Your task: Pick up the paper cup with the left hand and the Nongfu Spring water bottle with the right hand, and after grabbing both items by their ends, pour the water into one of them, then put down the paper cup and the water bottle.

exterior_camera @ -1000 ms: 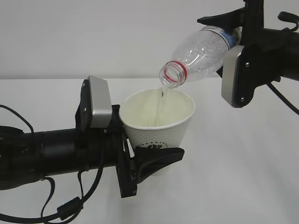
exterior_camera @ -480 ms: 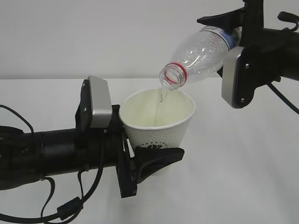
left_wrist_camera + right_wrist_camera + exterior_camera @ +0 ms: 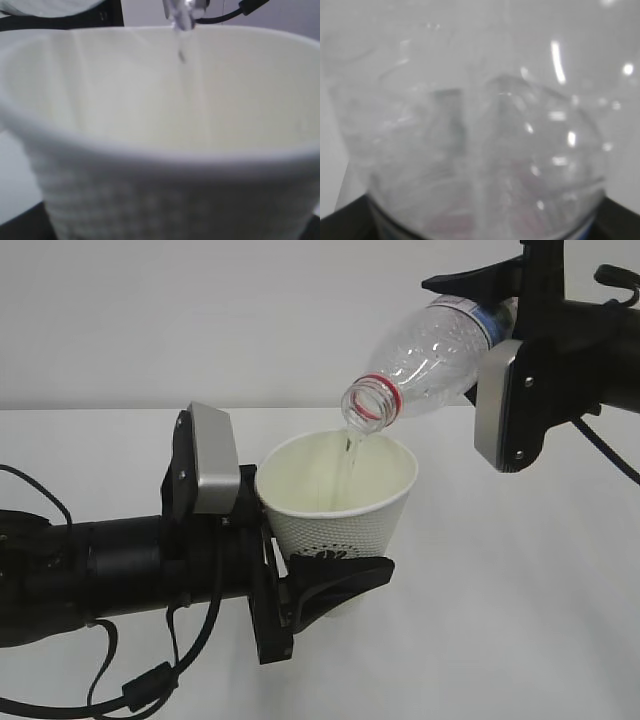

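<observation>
White paper cup [image 3: 337, 508] is held upright above the table [image 3: 500, 620], clamped near its base by the black curved fingers [image 3: 340, 580] of the left hand [image 3: 325, 585], which reaches in from the left edge of the exterior view. Clear Nongfu Spring water bottle [image 3: 425, 355] is tilted mouth-down from upper right, gripped at its label end by the right hand [image 3: 500, 300]; that hand's fingers close around the bottle body, the upper one visible above it. Red neck ring sits just above the cup's far rim, not touching it. A thin stream of water [image 3: 348, 455] falls from the mouth into the cream interior; the left wrist view shows the stream [image 3: 182, 50] entering near the back wall of the cup [image 3: 165, 190]. The right wrist view is filled by the blurred bottle [image 3: 470, 150]. Open table surface lies to the right of and below the cup; the pale wall [image 3: 200, 320] behind is bare.
</observation>
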### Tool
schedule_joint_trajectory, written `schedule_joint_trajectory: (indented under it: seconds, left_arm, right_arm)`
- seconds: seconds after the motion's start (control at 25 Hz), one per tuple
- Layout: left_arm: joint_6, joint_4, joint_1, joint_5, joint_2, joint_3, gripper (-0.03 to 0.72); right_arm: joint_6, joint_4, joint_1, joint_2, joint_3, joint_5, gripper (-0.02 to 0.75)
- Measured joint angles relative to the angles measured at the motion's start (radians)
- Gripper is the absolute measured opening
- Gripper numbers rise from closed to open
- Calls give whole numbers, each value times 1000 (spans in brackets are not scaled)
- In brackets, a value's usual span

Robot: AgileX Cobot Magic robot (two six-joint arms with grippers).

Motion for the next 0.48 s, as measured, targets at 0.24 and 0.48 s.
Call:
schedule_joint_trajectory:
  seconds: [0.24,0.48]
  left_arm:
    - [0,0,0,2,0,0,508]
    - [0,0,0,4,0,0,508]
  right_arm:
    - [0,0,0,0,0,-2,512]
    - [-3,0,0,0,0,-2,512]
